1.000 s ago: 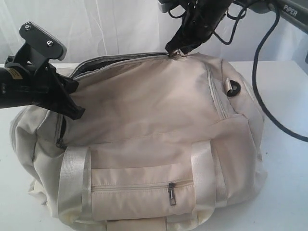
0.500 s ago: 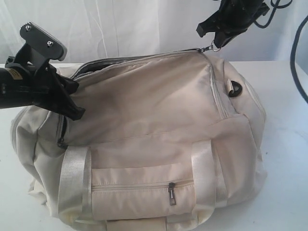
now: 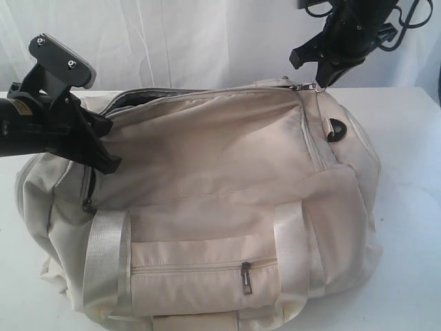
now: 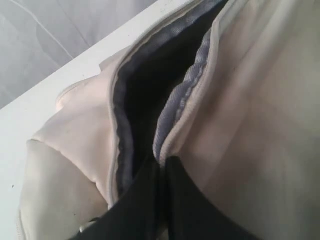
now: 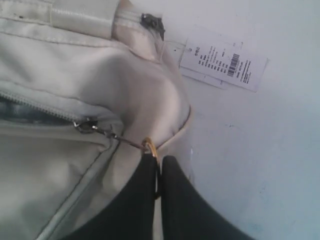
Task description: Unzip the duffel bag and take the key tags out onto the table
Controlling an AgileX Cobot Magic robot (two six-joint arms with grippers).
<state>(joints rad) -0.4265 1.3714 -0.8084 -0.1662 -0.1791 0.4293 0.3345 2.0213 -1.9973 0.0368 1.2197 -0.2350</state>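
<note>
Left gripper [image 3: 109,163] low at left, jaws pinched together (right gripper [image 3: 321,79] likewise, high at right, tips down)

The large fabric duffel bag [image 3: 220,172] is cream, with paler glossy satin webbing handles [image 3: 107,255] and dark grey lining [image 4: 142,100]. Its plastic strap ring [image 3: 336,128] is black, the metal zip pull [image 5: 87,125] silver. The flat bench [image 3: 413,227] is white; a paper label [image 5: 223,62] is white with a black barcode.

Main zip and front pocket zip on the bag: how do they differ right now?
The main zip gapes open, showing dark lining; the front pocket zip is closed. The main zip's pull is stretched taut by the right claw; the pocket zip's pull hangs free. The main zip is dark grey and the pocket zip cream, both with metal pulls.
</note>
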